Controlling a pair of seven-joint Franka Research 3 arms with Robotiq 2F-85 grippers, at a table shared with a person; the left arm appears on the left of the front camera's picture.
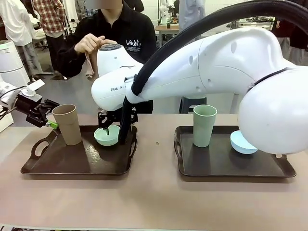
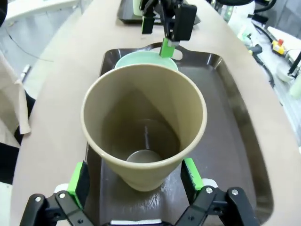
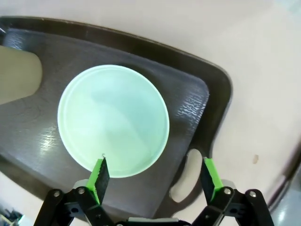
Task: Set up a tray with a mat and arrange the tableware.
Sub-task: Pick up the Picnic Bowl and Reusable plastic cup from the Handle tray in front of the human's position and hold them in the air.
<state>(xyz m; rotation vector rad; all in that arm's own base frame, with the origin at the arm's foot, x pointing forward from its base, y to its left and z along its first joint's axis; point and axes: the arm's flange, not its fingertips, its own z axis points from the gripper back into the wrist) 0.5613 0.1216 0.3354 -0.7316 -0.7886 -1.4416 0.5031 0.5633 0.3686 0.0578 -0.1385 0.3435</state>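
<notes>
Two dark trays lie on the table. The left tray (image 1: 72, 163) holds a tan cup (image 1: 67, 124) and a mint bowl (image 1: 107, 136). On the right tray (image 1: 226, 166) stand a pale green cup (image 1: 204, 125) and a light blue bowl (image 1: 240, 143). My left gripper (image 1: 45, 116) is open at the tan cup's left side. In the left wrist view the tan cup (image 2: 143, 127) stands between its fingers (image 2: 77, 178). My right gripper (image 3: 155, 172) reaches across, open, straddling the mint bowl's (image 3: 113, 120) rim. A beige cloth (image 1: 89, 62), possibly the mat, hangs from the person's hand.
The person (image 1: 120, 33) stands at the far side behind the left tray. My right arm (image 1: 216, 67) spans the middle of the table above both trays. Bare tabletop (image 1: 154, 202) runs along the near edge and between the trays.
</notes>
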